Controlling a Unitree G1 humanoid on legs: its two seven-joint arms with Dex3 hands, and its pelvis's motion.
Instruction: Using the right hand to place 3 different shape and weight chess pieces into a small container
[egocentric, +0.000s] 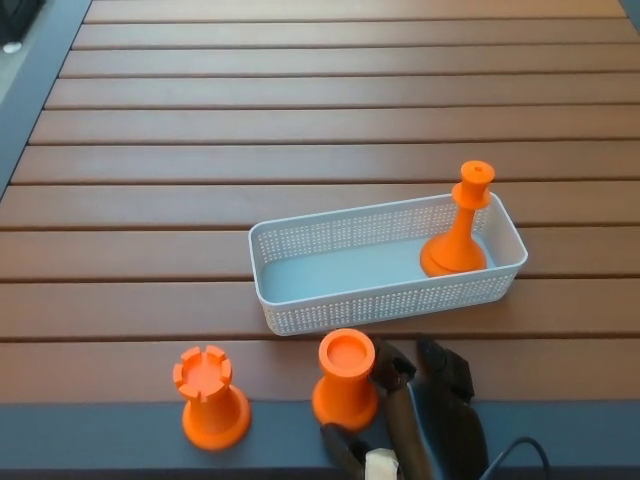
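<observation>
A white perforated container (385, 297) sits on the wooden slat table. Inside its right end stands a tall orange piece with a knob top (462, 226). Two more orange pieces stand near the table's front edge: a rook with a notched crown (211, 398) at the left and a flat-topped piece (345, 379) to its right. My right hand (415, 420) comes up from the bottom edge, right beside the flat-topped piece. Its fingers (392, 368) reach the piece's right side and the thumb sits low by the base, not closed around it. My left hand is out of sight.
The table's dark front edge (120, 440) runs under the two front pieces. A grey floor strip (30, 90) shows at the far left. Wooden slats (300, 100) stretch behind the container.
</observation>
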